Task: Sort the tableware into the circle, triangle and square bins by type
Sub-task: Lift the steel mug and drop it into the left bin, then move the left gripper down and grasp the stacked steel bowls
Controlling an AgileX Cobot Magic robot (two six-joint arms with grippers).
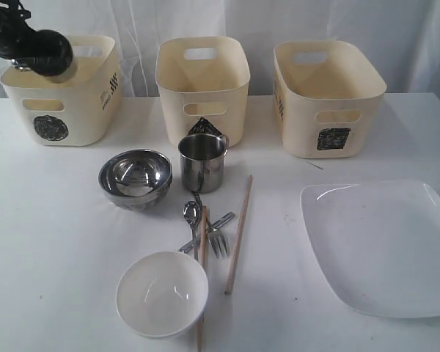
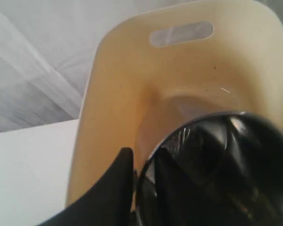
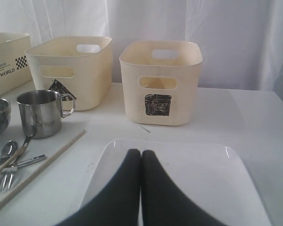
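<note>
My left gripper [image 2: 141,157] is opening on a steel mug [image 2: 217,169], one finger inside its rim and one outside. The mug [image 1: 50,53] is over the circle bin [image 1: 59,110]. The triangle bin [image 1: 202,81] and the square bin [image 1: 326,95] stand to its right. On the table are a second steel mug [image 1: 202,163], a steel bowl [image 1: 135,178], a white bowl [image 1: 161,293], chopsticks [image 1: 239,233], a spoon [image 1: 191,213], a fork [image 1: 216,238] and a knife [image 1: 209,229]. My right gripper [image 3: 141,153] is shut and empty over the white square plate [image 3: 198,174].
A white curtain hangs behind the three bins. The plate [image 1: 385,246] reaches the picture's right edge in the exterior view. The cutlery and one chopstick [image 1: 202,286] lie crossed in a small pile between the mug and the white bowl.
</note>
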